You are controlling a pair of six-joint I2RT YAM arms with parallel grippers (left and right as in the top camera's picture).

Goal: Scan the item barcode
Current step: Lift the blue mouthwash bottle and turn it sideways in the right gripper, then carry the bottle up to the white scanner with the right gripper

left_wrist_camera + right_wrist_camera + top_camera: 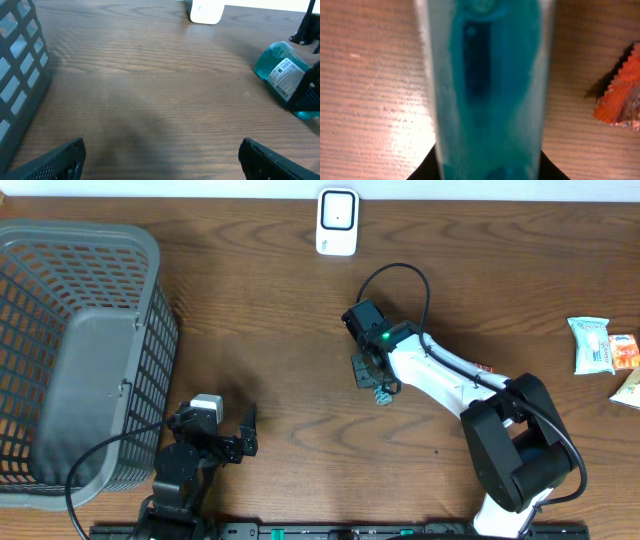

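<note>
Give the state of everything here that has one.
left gripper, open, holding nothing.
right gripper, shut on the teal item.
teal item, gripped, barcode label visible.
basket, upright.
scanner, standing at the far edge, untouched.
snack packets, lying flat, untouched.

Basket (155, 360) left, scanner (337, 222) behind, packets (592, 345) (perhaps three) right.

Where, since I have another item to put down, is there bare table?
Widest bare wood lies between the basket and the right gripper, in front of the scanner. A second patch sits between the right arm and the snack packets. It is crowded around the teal item in that gripper and at the packets.
</note>
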